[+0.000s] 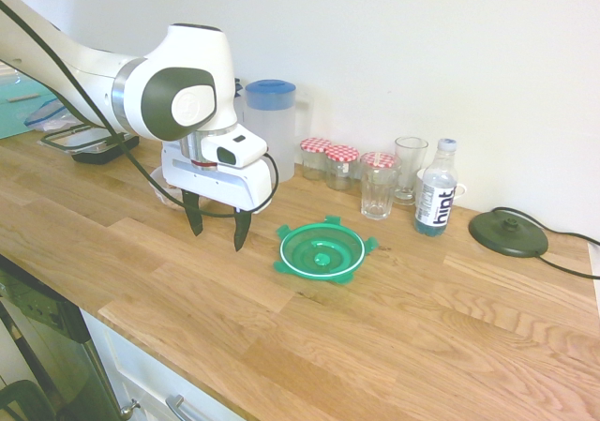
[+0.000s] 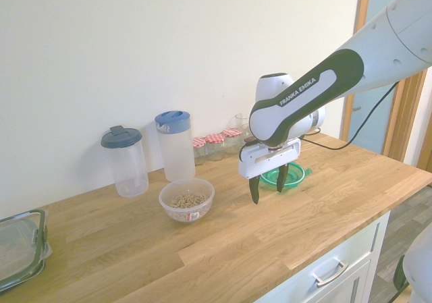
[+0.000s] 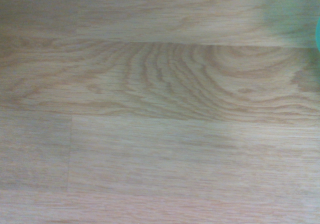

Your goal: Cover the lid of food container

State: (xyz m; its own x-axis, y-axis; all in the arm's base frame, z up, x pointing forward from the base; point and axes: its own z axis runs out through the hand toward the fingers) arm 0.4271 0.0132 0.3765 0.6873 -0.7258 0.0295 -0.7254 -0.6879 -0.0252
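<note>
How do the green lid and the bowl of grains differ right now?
The green lid is low and flat-lying, while the bowl of grains stands deeper, with higher walls. The lid is tinted green with tabs around its rim; the bowl is clear, with no tabs showing. The lid holds nothing, whereas the bowl has beige grains inside. Both are round, see-through, and rest on the wooden counter.

The lid (image 1: 322, 260) is green with a white ring, and the worktop (image 1: 403, 337) is honey-brown with wavy grain. Red-and-white checks pattern the jar lids (image 1: 342, 153); the pitcher lid (image 2: 172, 117) is blue
</note>
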